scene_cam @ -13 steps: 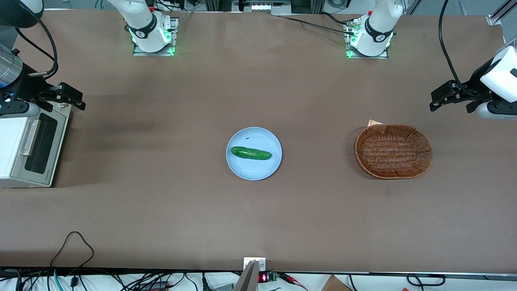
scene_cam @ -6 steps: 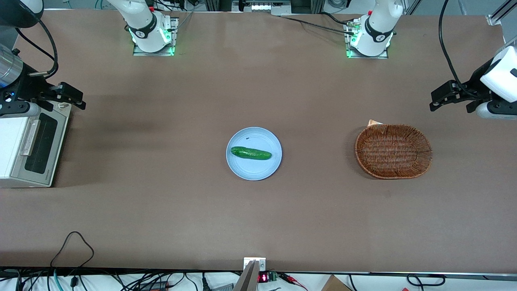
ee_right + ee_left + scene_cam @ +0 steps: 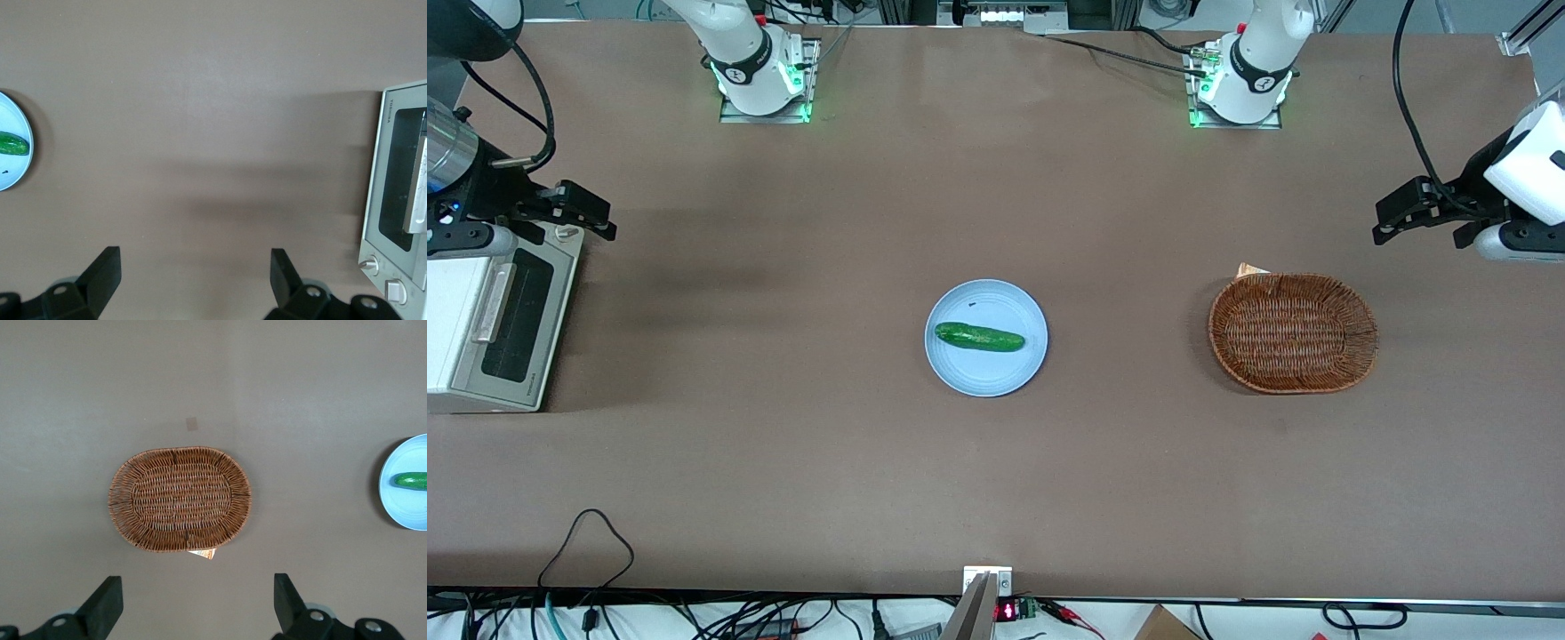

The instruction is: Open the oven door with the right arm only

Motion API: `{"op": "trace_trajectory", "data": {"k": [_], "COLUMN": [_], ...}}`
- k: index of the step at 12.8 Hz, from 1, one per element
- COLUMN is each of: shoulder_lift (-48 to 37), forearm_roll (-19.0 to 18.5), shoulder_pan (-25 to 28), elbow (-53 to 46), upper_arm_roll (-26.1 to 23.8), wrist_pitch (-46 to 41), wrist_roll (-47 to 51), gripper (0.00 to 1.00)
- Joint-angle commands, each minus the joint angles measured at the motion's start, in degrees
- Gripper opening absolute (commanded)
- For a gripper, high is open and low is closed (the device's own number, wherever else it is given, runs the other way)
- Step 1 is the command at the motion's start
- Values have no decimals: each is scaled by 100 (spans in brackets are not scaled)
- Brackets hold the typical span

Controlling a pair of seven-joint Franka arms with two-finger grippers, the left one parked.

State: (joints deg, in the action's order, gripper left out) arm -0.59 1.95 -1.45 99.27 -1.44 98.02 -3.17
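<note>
Silver-framed oven door (image 3: 511, 324) sits closed on the white oven (image 3: 463, 329) at the working arm's end of the bench (image 3: 996, 462). Gripper (image 3: 578, 213) hovers over the oven's farther corner, fingers (image 3: 103, 270) spread wide, holding nothing.

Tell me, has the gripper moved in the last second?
No. The gripper hangs at the same spot, open, above the oven's corner farthest from the front camera, and the oven door is shut.
</note>
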Motion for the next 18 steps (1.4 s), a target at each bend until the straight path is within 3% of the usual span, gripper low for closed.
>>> {"op": "trace_trajectory", "data": {"k": [1,6,7,9,10,15,18], "shoulder_lift": [23,15,23,23,23,41,164], "forearm_roll": [24,42,42,24,33,-46,-63], "shoulder_pan": [-49,-49,-57,-58,-84,-93,-251], "elbow": [-119,-110,-119,-127,-128,-224,-426], "upper_arm_roll": [-40,-40,-40,-40,-32,-32,-5], "wrist_pitch": [-125,-319,-310,-327,-328,-599,-1266], "wrist_roll": [-113,-96,-105,-131,-122,-96,-61], "gripper": [99,99,93,13,1,0,0]}}
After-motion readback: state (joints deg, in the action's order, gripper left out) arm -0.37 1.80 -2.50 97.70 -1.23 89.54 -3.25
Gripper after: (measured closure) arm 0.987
